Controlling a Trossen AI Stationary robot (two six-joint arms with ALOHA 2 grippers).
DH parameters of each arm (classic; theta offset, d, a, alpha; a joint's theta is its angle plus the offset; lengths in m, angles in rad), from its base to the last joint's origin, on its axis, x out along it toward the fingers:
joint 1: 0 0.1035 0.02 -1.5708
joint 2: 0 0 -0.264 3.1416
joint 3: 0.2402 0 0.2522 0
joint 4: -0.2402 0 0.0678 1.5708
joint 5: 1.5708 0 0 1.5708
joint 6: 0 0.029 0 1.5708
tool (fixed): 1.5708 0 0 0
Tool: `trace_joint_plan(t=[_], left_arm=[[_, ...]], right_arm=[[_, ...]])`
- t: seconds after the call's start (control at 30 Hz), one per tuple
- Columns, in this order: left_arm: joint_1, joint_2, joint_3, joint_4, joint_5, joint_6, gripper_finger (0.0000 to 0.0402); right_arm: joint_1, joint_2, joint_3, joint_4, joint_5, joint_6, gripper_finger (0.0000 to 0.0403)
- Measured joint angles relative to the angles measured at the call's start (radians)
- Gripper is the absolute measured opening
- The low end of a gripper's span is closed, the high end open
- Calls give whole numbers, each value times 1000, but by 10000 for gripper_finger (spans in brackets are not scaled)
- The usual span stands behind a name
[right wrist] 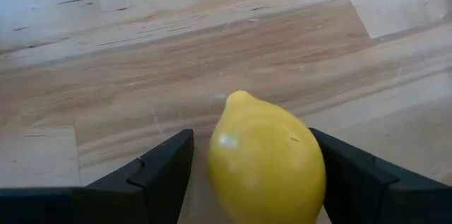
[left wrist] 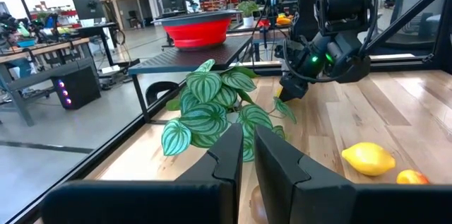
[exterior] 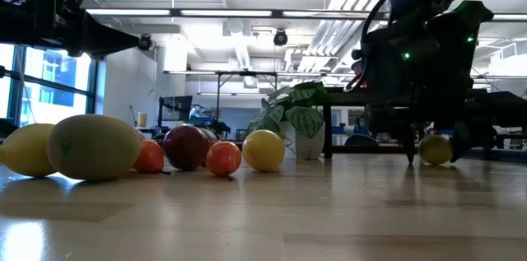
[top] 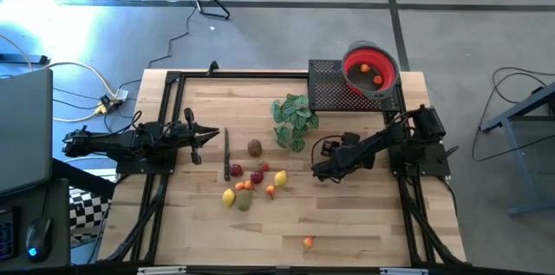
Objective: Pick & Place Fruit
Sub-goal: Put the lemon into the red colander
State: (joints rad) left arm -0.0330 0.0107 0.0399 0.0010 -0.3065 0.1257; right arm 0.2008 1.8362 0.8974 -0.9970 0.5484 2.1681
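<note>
Worktop: pale wooden plank worktop (top: 364, 223) carried everything.
Right gripper (right wrist: 248, 167): fingers wide, straddling a glossy yellow plastic lemon (right wrist: 267, 159), apart from it.
Left gripper (top: 211, 135): fingers narrow, empty, at nine o'clock.
Fruit: small toy cluster (top: 251, 185) at centre.

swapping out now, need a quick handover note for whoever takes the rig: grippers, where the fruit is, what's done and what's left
Right gripper: low over the table right of the plant sprig, fingers open on either side of a yellow lemon; they look not yet closed on it.
Left gripper: shut, empty, waiting at the table's left.
Done: two small fruits sit in the red bowl on the black stand at the back right.
Left: the lemon between the fingers, the cluster of fruit at mid-table, a brown-green piece near the plant, and one orange piece alone by the front edge.
</note>
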Motion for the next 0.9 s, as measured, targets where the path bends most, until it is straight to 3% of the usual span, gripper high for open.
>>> trace_joint_plan(t=[0.43, 0.7, 0.9], left_arm=[[0, 0, 0, -1, 0, 0, 33], [0, 0, 0, -2, 0, 0, 33], [0, 0, 0, -2, -1, 0, 33]], right_arm=[[-14, 0, 0, 2, -3, 13, 258], [-14, 0, 0, 6, -2, 15, 198], [-14, 0, 0, 7, -2, 10, 202]])
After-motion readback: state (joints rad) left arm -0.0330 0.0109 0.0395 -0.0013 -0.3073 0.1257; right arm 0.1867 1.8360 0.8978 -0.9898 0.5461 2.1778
